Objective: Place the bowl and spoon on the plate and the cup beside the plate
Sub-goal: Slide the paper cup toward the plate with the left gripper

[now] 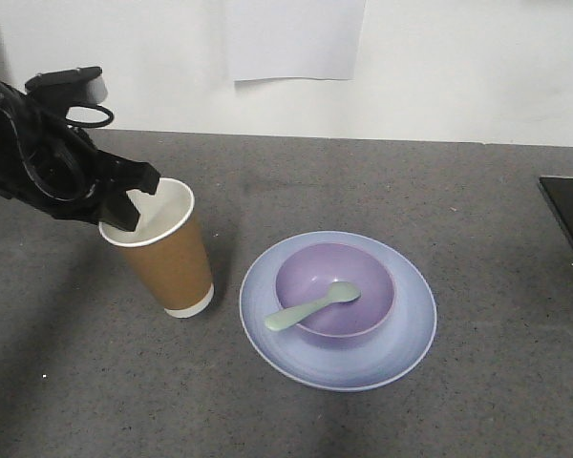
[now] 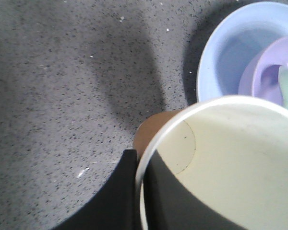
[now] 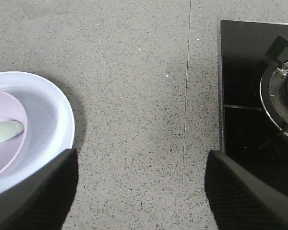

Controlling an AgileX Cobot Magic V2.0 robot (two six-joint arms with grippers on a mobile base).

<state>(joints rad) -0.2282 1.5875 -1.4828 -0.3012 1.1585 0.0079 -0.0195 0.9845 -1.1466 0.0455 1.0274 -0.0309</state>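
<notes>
The left hand (image 1: 129, 196) pinches the rim of the cup (image 1: 167, 250), one finger inside and one outside, likely to steady it as it settles on the worktop (image 1: 382, 181) just beside the plate (image 1: 338, 311); it tilts slightly, mouth up. The bowl (image 1: 336, 291) sits on the plate, and the spoon (image 1: 311, 306) lies in it, handle pointing front-left over the rim. The right hand (image 3: 141, 191) hangs spread, empty.

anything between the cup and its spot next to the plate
Nothing visible. The brown paper cup, tilted in the left gripper with its fingers straddling the rim, already sits beside the pale blue plastic plate; only bare counter between.
</notes>
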